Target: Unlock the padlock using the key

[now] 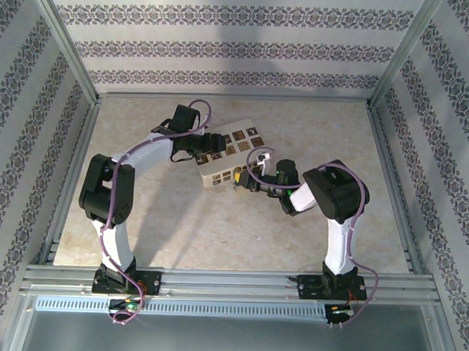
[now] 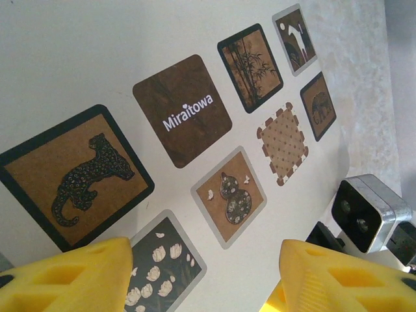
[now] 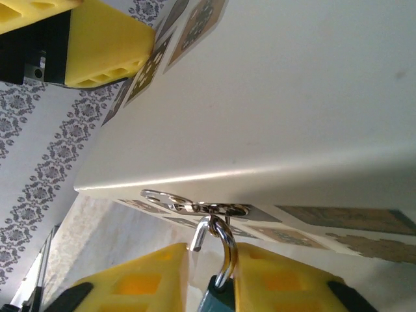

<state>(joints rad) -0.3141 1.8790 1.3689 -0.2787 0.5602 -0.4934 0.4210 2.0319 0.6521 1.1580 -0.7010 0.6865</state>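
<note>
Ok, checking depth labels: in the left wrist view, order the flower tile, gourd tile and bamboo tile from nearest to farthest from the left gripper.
1. Flower tile, low, between fingers of the left gripper.
2. Gourd tile, centre, just beyond it.
3. Bamboo tile, top right, farthest up the box.

Bright, even light; soft shadows on the table (image 1: 217, 229), glare along the box (image 3: 292, 97) edge, foregrounds blurred
</note>
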